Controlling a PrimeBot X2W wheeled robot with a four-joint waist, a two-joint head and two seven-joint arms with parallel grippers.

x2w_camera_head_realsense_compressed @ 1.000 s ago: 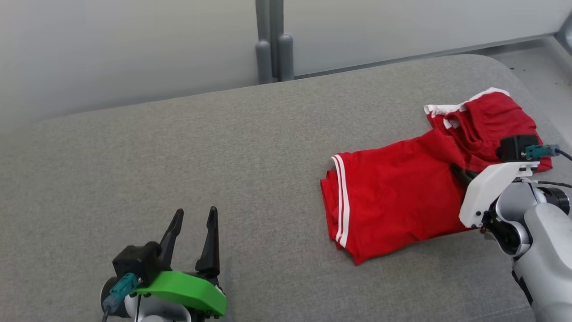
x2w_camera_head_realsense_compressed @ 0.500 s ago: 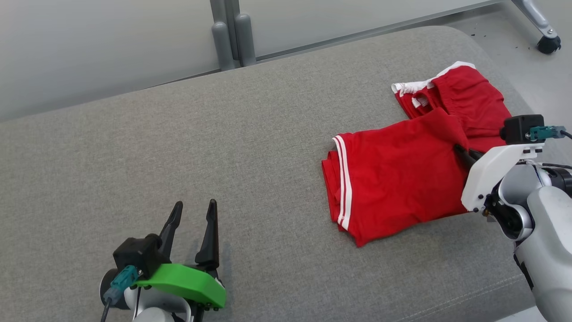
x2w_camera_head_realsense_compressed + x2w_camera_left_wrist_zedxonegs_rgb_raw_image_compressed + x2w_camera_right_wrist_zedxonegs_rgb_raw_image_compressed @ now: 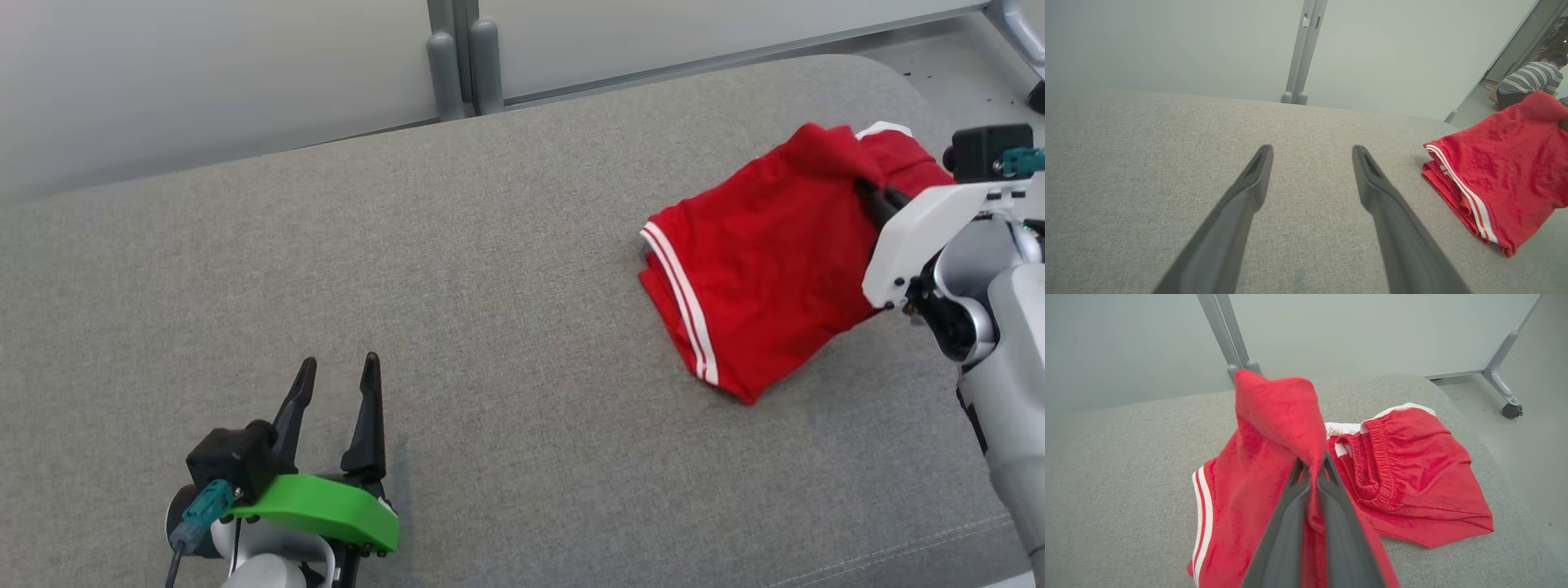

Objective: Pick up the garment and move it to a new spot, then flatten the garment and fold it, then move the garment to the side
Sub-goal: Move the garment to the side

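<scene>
Red garment [image 3: 759, 269], shorts with white side stripes, sits at the right end of the grey counter [image 3: 490, 286], near the far right corner. Right tool [image 3: 880, 198] is clenched on a fold of red cloth at the garment's right edge. In the right wrist view its fingers [image 3: 1290, 522] pinch a raised peak of fabric, and another folded red garment lies flat on the counter behind. The striped hem also rests on the counter, so the garment is only partly lifted. Left tool [image 3: 339, 367] is released with jaws wide and nothing in it, low at the near left of the counter, well apart from the garment.

Step judged: moving the folded garment to the side, the last part of the task. Flatten and fold are already done. To do it well, the right tool should rise until the hem clears the counter, or the cloth drags and bunches. The grip is a single pinch on a fold and may slip, so it should go slow. A good target is the right side of the counter, by the other folded red garment. The counter edge is close on the right, so the garment could slide off.
</scene>
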